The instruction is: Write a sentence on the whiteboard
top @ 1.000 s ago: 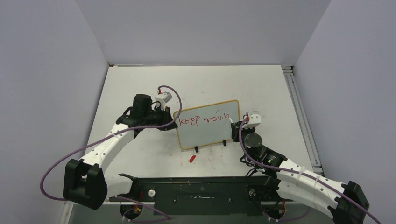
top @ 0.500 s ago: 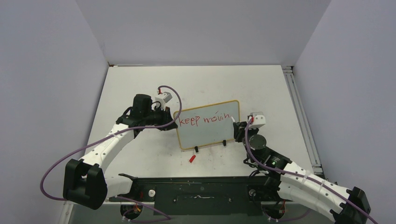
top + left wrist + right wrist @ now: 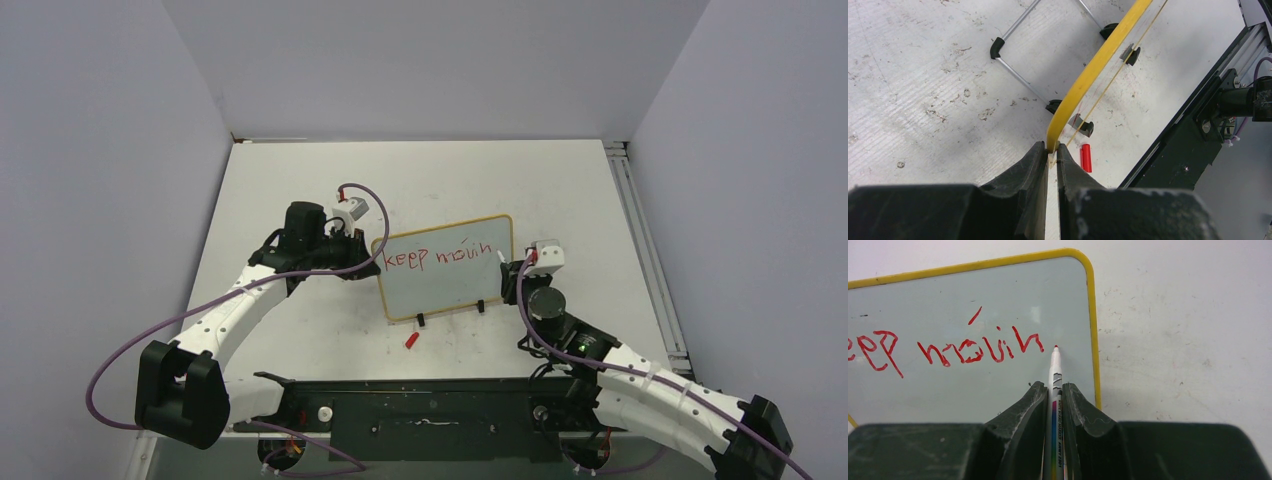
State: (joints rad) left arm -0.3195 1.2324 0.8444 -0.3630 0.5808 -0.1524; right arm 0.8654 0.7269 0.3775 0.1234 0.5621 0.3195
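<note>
L gripper (image 3: pixel 1052 150) is pinching the whiteboard (image 3: pixel 450 292) by its left frame edge. The board's standing on its feet at approx. the center of the table (image 3: pixel 300 180). The sentence (image 3: pixel 438 255) is reading "keep movin" in red, top line only. R gripper (image 3: pixel 1053 390) is clamping a marker (image 3: pixel 1054 367), its tip sitting just right of the last letter. A red cap (image 3: pixel 411 340) is lying in front of the board.

I work in what looks like a robotics lab cell: a scuffed, ink-flecked white table (image 3: pixel 560 180) boxed in on three sides by plain pale walls (image 3: pixel 430 60). A black mounting rail (image 3: pixel 440 412) runs along its near edge, and purple cables (image 3: pixel 110 357) loop loose over it.
</note>
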